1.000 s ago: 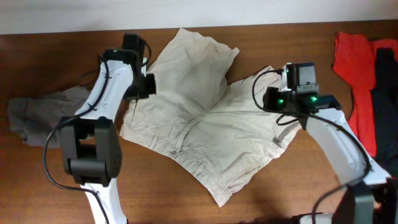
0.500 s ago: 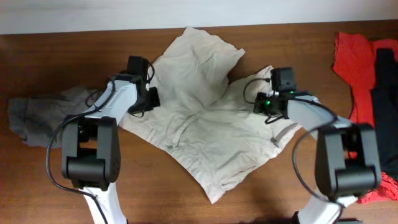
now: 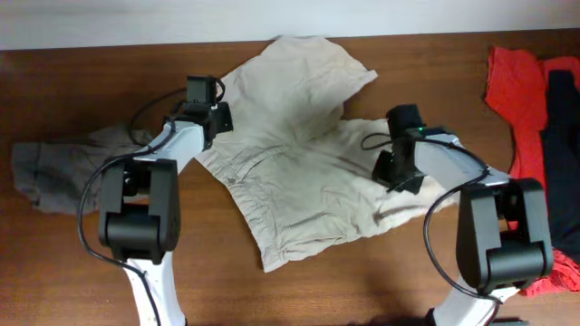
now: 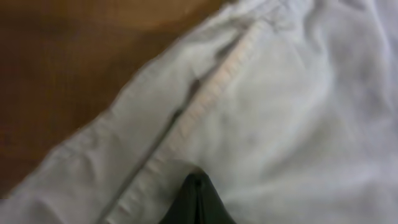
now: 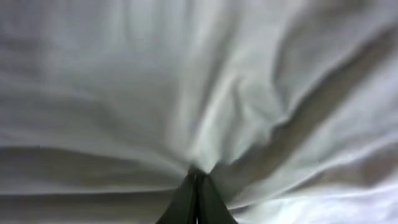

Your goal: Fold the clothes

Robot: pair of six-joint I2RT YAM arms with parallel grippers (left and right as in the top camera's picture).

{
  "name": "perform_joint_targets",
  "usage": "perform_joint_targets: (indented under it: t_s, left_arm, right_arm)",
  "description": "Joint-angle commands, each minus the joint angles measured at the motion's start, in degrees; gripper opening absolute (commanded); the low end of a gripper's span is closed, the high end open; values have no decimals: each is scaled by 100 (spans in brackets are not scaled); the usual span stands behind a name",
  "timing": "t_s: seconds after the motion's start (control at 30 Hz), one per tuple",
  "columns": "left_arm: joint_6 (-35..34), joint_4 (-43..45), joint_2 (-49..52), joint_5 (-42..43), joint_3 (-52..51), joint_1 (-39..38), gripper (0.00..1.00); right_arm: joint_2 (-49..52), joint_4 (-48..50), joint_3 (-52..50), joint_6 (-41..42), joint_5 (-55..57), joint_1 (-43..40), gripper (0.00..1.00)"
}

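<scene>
The beige shorts lie rumpled across the middle of the table, one leg reaching toward the far edge. My left gripper sits at the shorts' left edge. In the left wrist view its dark fingers are pressed together on the fabric beside a stitched seam. My right gripper is over the right part of the shorts. In the right wrist view it is shut on a pinch of cloth, with creases radiating from the tips.
A gray garment lies crumpled at the left edge, behind the left arm. A red garment and a black one lie at the far right. Bare brown tabletop shows in front.
The right gripper moved in over the shorts and closed on the fabric. The shorts shifted and bunched, their near corner sliding left. The left gripper moved slightly toward the far side.
</scene>
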Motion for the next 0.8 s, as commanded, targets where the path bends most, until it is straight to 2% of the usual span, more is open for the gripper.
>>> perform_joint_targets:
  t_s: [0.0,0.03,0.1,0.23,0.27,0.37,0.43,0.47,0.6,0.67,0.77]
  left_arm:
    - [584,-57,264,-221,431,92,7]
    - [741,-566,264,-223,859,90,15]
    - [804,-1543,264,-223,1510,90,25]
    - [804,-3362,258,-192,2688,90,27]
    - [804,-3842,256,-155,3003,85,27]
    - [804,-4983,247,284,3700,74,26]
    - [802,-5591,236,796,3982,72,19]
    - [804,-5845,232,1034,4068,68,13]
    - [966,-6432,22,1318,4103,50,3]
    - [1062,-6651,-195,1198,4103,0,1]
    - [1012,-6968,-887,485,4098,-225,1]
  right_arm:
    - [-131,-428,-264,382,4,494,4]
    - [-350,-433,-264,505,291,730,4]
    - [-697,-411,-264,680,798,911,4]
    - [-1521,-387,-262,671,1558,1005,8]
    - [-1725,-393,-262,669,1733,1003,12]
    - [-2306,-369,-262,435,2131,988,45]
    - [-2594,-321,-262,238,2170,920,56]
    - [-2669,-280,-264,55,2070,883,56]
    - [-2719,-201,-264,-686,1386,734,56]
    - [-2723,-205,-264,-968,1113,697,54]
    - [-2802,-199,-264,-1152,1012,699,55]
